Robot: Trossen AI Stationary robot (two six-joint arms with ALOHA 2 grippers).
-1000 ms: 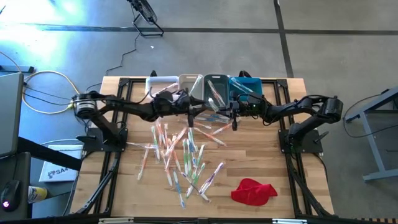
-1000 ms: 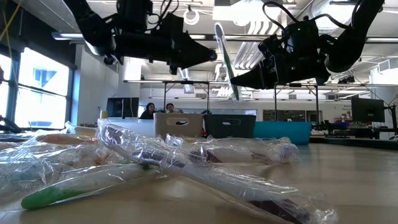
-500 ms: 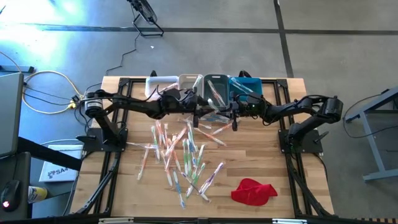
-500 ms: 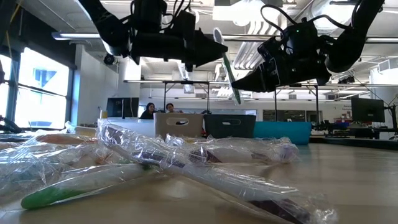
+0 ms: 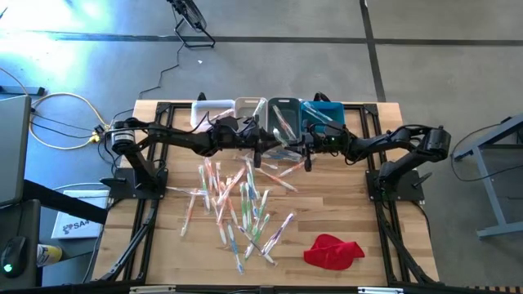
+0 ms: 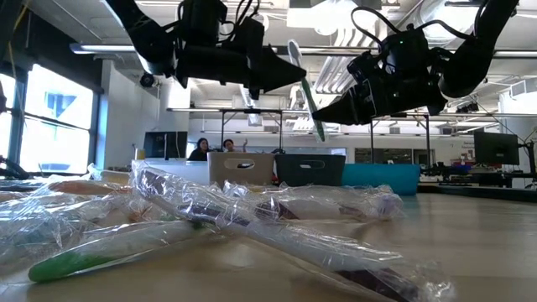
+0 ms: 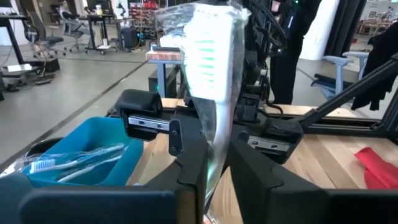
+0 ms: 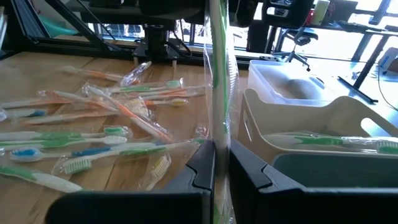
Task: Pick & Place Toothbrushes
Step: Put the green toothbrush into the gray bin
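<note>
A green-handled toothbrush (image 6: 308,92) in a clear wrapper stands nearly upright in the air in front of the bins, with my right gripper shut on it and my left gripper closing on it. My left gripper (image 6: 299,74) reaches in from the table's left and is closing on its upper part. My right gripper (image 6: 324,111) reaches in from the right and has its lower part. The bristle head (image 7: 210,50) shows above my left fingers. Many more wrapped toothbrushes (image 5: 237,200) lie in a loose pile on the wooden table. My left gripper is closing on the wrapped toothbrush just below its head (image 7: 214,134) between its two fingers. The fingers come level from the table's left and lie across the handle. My right gripper pinches the handle's lower part (image 8: 217,134) between its two fingers, coming from the table's right and slanting slightly down, across the handle. The toothbrush is tilted a little and clear of the table.
Along the far edge stand a white bin (image 5: 211,110), a beige bin (image 5: 249,110), a grey bin (image 5: 282,113) and a blue bin (image 5: 320,114), some holding toothbrushes. A red cloth (image 5: 333,251) lies near the front right. People sit in the room behind.
My left gripper has moved toward the table's right, up to the toothbrush held by my right gripper, and is closing on its upper part. The toothbrush and my right gripper have stayed where they were.
</note>
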